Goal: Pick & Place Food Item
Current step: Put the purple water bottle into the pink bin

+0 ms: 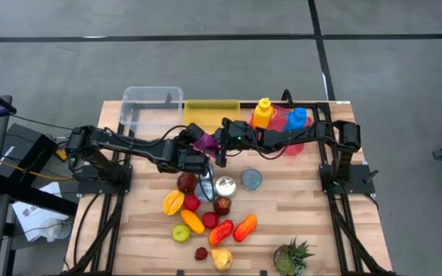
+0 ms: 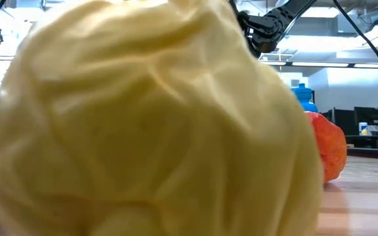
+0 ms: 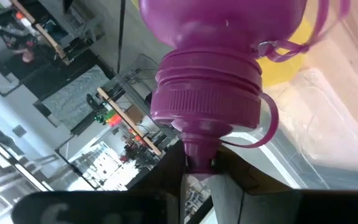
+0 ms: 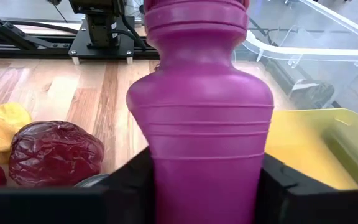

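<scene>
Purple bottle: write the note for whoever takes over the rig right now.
Left gripper: shut on the purple bottle at its cap end, held above the table near the middle.
Right gripper: jaws around the bottle's body, closing in; grip not confirmed.
Clear bin and yellow tray sit at the table's far edge; fruit pile lies nearer the front.
Done: bottle lifted.
Left: finish the handover, then place the bottle.
</scene>
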You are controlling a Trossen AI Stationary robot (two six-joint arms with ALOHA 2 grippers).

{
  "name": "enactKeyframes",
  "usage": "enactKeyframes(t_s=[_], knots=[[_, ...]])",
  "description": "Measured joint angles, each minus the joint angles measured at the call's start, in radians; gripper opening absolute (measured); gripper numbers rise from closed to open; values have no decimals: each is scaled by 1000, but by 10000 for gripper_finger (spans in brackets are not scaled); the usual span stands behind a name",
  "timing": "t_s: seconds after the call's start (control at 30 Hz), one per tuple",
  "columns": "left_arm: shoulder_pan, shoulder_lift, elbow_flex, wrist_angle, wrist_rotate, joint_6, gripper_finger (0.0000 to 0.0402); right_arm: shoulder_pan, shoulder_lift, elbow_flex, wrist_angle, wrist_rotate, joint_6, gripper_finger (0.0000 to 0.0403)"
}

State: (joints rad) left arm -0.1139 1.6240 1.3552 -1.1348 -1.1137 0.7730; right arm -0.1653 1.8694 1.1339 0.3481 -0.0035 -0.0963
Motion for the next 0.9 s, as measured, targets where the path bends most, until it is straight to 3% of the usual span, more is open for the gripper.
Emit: enactKeyframes(t_s=[0.07,0.23,0.43,0.57,0.67,0.9], knots=[[0,-10,-1,20,-4,-29,45,-1,0,0,4,-8,-1,135],[0,-84,-1,66,14,-151,120,1,-1,2,18,-27,-4,121],[2,-295,3,154,156,-391,185,3,6,-3,3,-67,-10,122],[15,-454,-9,262,383,-600,201,4,-1,0,41,-83,-12,121],[31,-581,-78,412,547,-662,203,5,2,-2,63,-114,-11,122],[78,-768,-347,739,620,-657,198,21,2,0,203,-160,-8,122]])
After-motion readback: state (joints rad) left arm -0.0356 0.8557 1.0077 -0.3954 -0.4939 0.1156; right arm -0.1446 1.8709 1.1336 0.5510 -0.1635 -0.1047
